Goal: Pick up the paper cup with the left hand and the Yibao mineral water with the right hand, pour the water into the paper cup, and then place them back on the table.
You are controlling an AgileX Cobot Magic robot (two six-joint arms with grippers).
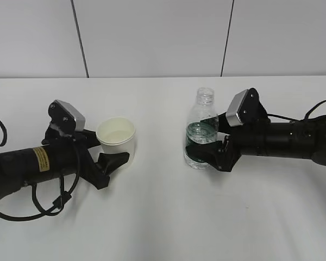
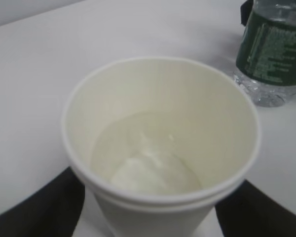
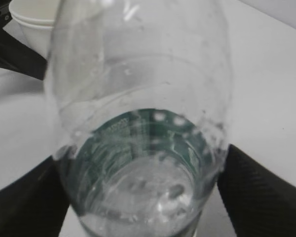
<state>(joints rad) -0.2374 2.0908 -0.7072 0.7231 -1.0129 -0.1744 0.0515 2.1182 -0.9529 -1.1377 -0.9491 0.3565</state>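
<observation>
White tabletop (image 1: 163,217) runs back to a pale panelled wall (image 1: 152,38). At nine o'clock from centre, the paper cup (image 1: 116,141) stands upright between the fingers of the left hand (image 1: 106,155), which sit on either side of its base; whether they press it I cannot tell. At three o'clock, the Yibao mineral water (image 1: 201,130) stands uncapped, the right hand (image 1: 209,149) open around its green label band.

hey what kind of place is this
Probably a robot lab or test bench: a bare white table, plain panelled wall, and two black robot arms by a paper cup and water bottle.
</observation>
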